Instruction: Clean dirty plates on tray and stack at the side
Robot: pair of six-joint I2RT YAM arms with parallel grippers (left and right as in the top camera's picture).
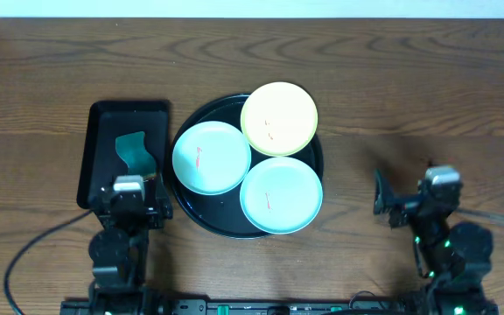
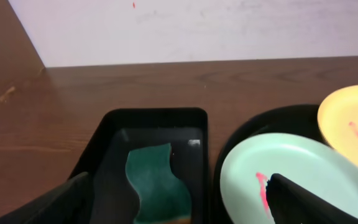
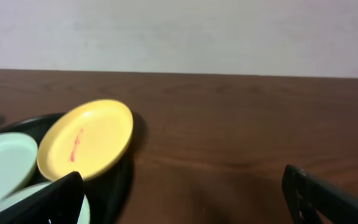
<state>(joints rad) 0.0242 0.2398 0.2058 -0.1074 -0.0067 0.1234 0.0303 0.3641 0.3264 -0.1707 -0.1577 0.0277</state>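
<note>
My left gripper [image 2: 176,208] is spread wide and empty, with the green sponge [image 2: 157,183] showing between its fingers. My right gripper [image 3: 185,202] is equally wide and holds nothing. All three plates [image 1: 278,118] lie on the tray [image 1: 208,214].

Glossy tray [image 1: 226,220], wood-grain table [image 1: 392,79]

The left arm [image 1: 116,249] sits folded low by the near edge of the worktop [image 1: 252,52], close to the near left corner. The left hand [image 1: 130,182] points toward the far edge, and its two fingers [image 2: 48,202] are spread wide apart. The right arm [image 1: 453,254] sits by the near right corner. The right hand [image 1: 405,194] is turned a bit to the left, with its fingers wide apart too.
</note>
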